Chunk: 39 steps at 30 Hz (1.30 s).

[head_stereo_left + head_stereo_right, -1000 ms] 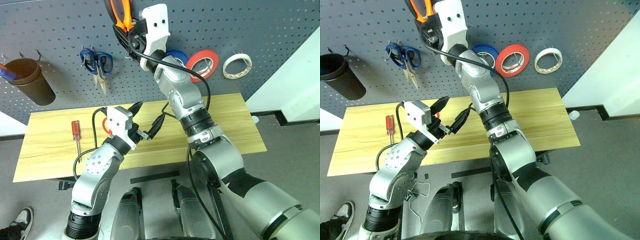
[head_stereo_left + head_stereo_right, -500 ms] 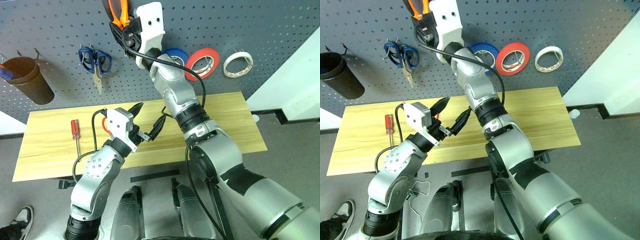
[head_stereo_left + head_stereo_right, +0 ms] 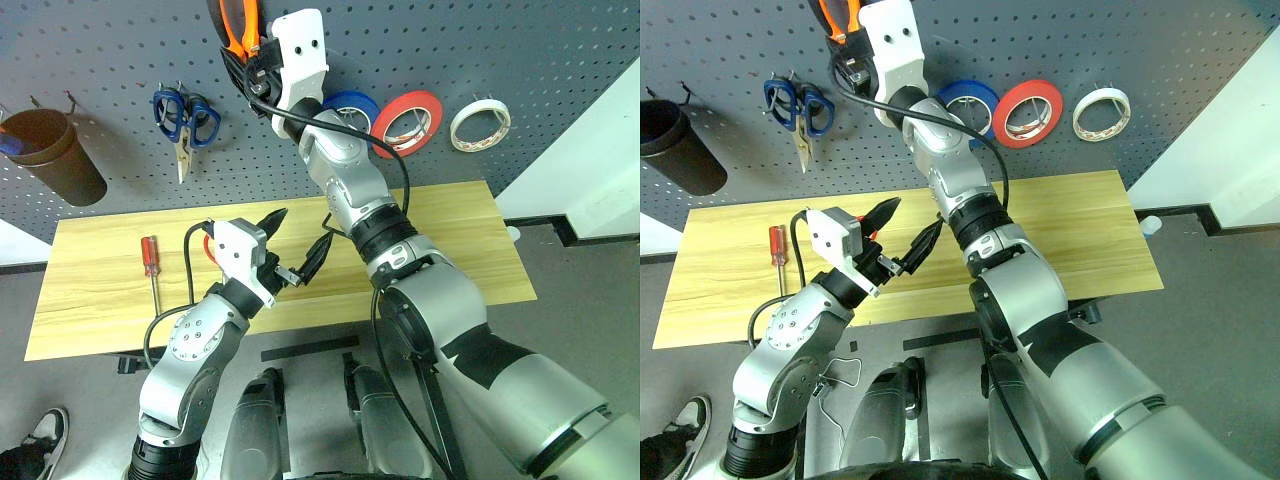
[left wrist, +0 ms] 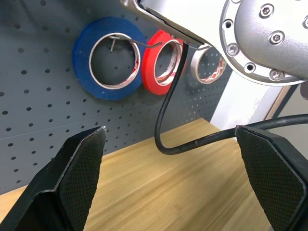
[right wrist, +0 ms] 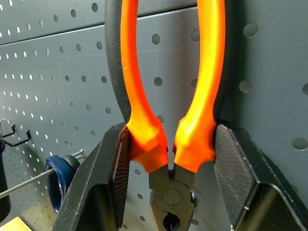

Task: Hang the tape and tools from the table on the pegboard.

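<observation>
Right gripper (image 5: 166,144) raised against the pegboard (image 3: 520,40), clamped on the orange-and-black pliers (image 5: 168,96), handles upward. Left gripper (image 3: 294,245) spread wide and empty above the bench (image 3: 450,240). Cream tape (image 3: 480,124) hung on the pegboard beside the red roll (image 3: 409,122). Red-handled screwdriver (image 3: 151,268) lying near the bench's left edge.
</observation>
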Available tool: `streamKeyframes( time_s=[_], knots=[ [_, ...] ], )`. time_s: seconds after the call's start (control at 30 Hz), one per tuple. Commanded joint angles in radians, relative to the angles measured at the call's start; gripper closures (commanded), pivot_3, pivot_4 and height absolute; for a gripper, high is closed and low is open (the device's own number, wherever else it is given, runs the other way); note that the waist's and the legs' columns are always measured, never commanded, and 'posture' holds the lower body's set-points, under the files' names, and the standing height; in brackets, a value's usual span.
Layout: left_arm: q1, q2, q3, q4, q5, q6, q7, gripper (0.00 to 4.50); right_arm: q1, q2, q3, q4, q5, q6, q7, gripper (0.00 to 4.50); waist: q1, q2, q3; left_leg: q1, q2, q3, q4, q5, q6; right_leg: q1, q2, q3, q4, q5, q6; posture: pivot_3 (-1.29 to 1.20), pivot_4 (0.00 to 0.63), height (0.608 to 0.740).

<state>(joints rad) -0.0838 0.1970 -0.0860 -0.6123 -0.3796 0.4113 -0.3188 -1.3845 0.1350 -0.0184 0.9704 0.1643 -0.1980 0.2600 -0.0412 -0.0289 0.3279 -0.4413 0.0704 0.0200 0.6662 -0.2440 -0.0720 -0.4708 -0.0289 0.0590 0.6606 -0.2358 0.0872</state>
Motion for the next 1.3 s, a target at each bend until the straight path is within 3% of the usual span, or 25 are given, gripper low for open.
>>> streamKeyframes(
  time_s=[0.03,0.33,0.53,0.6,1.0,1.3],
  knots=[
    [0.006,0.004,-0.005,-0.053,-0.009,-0.001,0.002,0.00,-0.047,-0.025,-0.045,0.003,0.006,-0.012,-0.034,2.39,0.000,0.000,0.001,0.000,0.000,0.000,0.000,0.000,0.000,0.000,0.000,0.000,0.000,0.000,0.000,0.05,0.354,0.721],
    [-0.004,0.009,-0.003,-0.048,-0.015,0.001,-0.002,0.00,-0.046,-0.033,-0.051,0.007,0.009,-0.006,-0.034,2.39,0.000,0.000,0.003,0.000,0.000,0.000,0.000,0.000,0.000,0.000,0.000,0.000,0.000,-0.001,-0.002,0.05,0.353,0.721],
    [-0.010,0.011,-0.003,-0.045,-0.016,0.003,-0.005,0.00,-0.046,-0.040,-0.050,0.012,0.005,-0.007,-0.036,0.45,0.005,0.000,0.003,0.000,0.000,0.000,0.000,0.001,0.001,0.000,0.000,0.000,0.000,-0.001,-0.002,0.05,0.350,0.721],
    [-0.010,0.012,-0.001,-0.042,-0.016,0.001,-0.008,0.00,-0.047,-0.040,-0.048,0.015,0.003,-0.006,-0.036,0.03,0.009,0.000,0.003,0.000,0.000,0.000,0.000,0.002,0.004,0.000,0.000,0.000,0.000,-0.001,-0.003,0.05,0.348,0.721],
    [-0.020,0.018,0.003,-0.025,-0.016,-0.008,-0.021,0.00,-0.033,-0.049,-0.040,-0.004,-0.004,0.010,-0.028,0.03,0.011,0.000,0.003,0.000,0.000,-0.001,0.000,0.004,0.007,0.000,0.000,-0.001,-0.002,0.000,-0.007,0.05,0.344,0.721],
    [-0.032,0.027,0.014,0.001,-0.020,-0.016,-0.049,0.00,0.129,-0.072,-0.001,-0.313,-0.022,0.150,-0.020,0.03,0.030,0.000,0.003,-0.002,0.000,-0.001,0.000,0.004,0.007,0.000,0.000,-0.001,-0.007,0.000,-0.007,0.04,0.333,0.721]
  ],
)
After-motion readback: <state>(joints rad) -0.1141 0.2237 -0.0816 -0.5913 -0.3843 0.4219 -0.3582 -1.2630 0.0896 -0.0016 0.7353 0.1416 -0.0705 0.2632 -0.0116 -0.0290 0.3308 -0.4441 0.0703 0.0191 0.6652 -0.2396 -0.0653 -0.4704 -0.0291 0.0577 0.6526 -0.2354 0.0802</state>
